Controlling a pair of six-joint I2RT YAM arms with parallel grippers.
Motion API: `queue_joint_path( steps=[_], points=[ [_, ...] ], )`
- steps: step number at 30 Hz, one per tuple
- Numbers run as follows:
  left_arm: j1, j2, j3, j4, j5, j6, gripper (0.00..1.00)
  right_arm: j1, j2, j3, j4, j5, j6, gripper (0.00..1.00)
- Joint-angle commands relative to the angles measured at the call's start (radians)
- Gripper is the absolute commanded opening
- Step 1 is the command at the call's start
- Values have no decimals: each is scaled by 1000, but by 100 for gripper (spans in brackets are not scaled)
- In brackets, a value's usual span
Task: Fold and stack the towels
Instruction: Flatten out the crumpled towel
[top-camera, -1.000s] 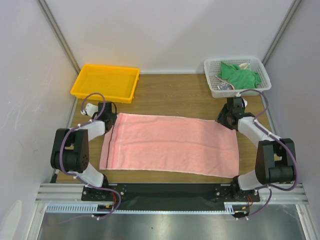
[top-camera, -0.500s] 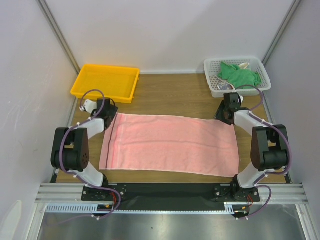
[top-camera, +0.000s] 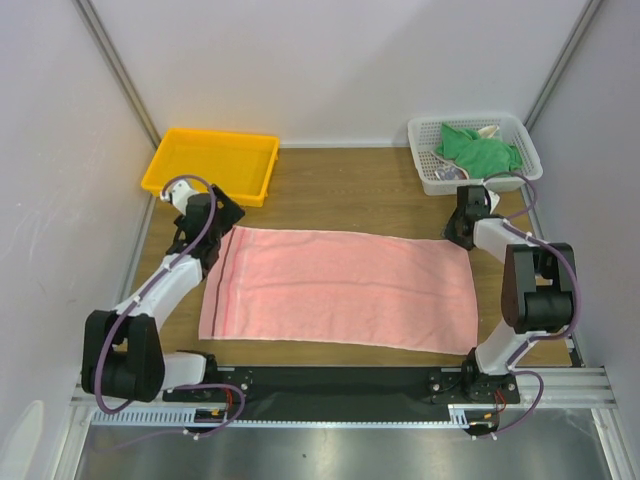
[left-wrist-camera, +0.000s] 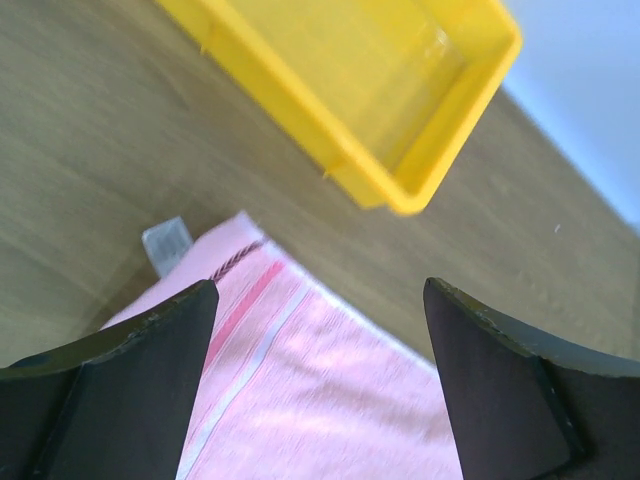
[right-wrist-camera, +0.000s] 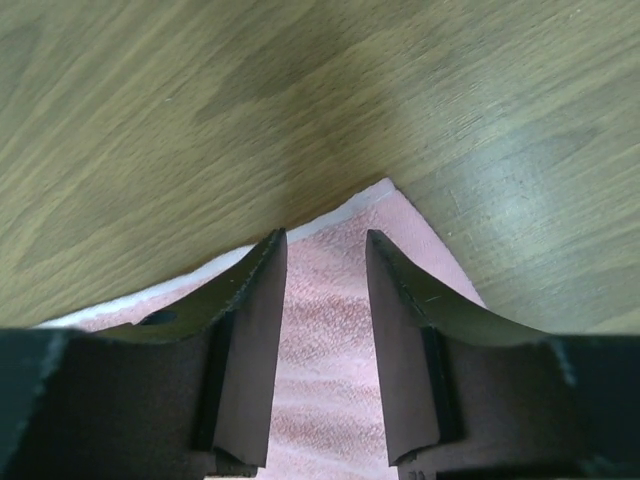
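- Pale wooden tabletop (top-camera: 350, 195), closed in by plain white walls (top-camera: 330, 60) behind and on both sides.
- A salmon-pink cloth towel (top-camera: 340, 290) with stripes along its left end lies spread flat and unfolded across the middle of the tabletop, long side running left to right, between the two arms.
- A shallow yellow plastic tray (top-camera: 210, 160) sits at the far left corner of the tabletop, just beyond the towel's far left corner and apart from it.
- A white mesh plastic basket (top-camera: 465, 119) sits at the far right corner. A crumpled plain green cloth towel (top-camera: 480, 150) lies inside it, and a bit of pale patterned cloth (top-camera: 450, 172) shows at the basket's near left corner, too small to make out.
- The left gripper (top-camera: 222, 218) hangs over the pink towel's far left corner. In the left wrist view its jaws are spread wide and grip nothing. Below the gap lie the towel's striped hem and a small white label (left-wrist-camera: 167, 243) at the corner, with the yellow tray beyond.
- The right gripper (top-camera: 458, 236) is at the towel's far right corner. In the right wrist view its jaws stand a narrow way apart, and flat pink cloth shows through the gap. Whether the tips touch the cloth I cannot tell.
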Motion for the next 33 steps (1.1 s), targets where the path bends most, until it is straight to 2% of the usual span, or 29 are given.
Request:
queue_joint_path(
  steps=[1, 5, 11, 18, 29, 33],
  points=[
    [-10, -43, -67, -30, 37, 34, 91, 0, 22, 12, 51, 12, 6, 42],
    [-21, -58, -100, -30, 69, 28, 93, -5, 51, 18, 47, 14, 4, 35],
    [-25, -24, -116, -107, 81, 8, 94, -20, 80, 44, 27, 17, 20, 34],
    [-25, -31, -146, -119, 115, -27, 95, -60, 155, 106, -10, -31, 21, 25],
    [-25, -29, -119, -140, 95, 12, 96, -91, 230, 230, -24, -64, -12, 27],
    [-25, 9, -71, -114, 100, 66, 96, -86, 159, 247, -27, -173, -58, 37]
  ],
)
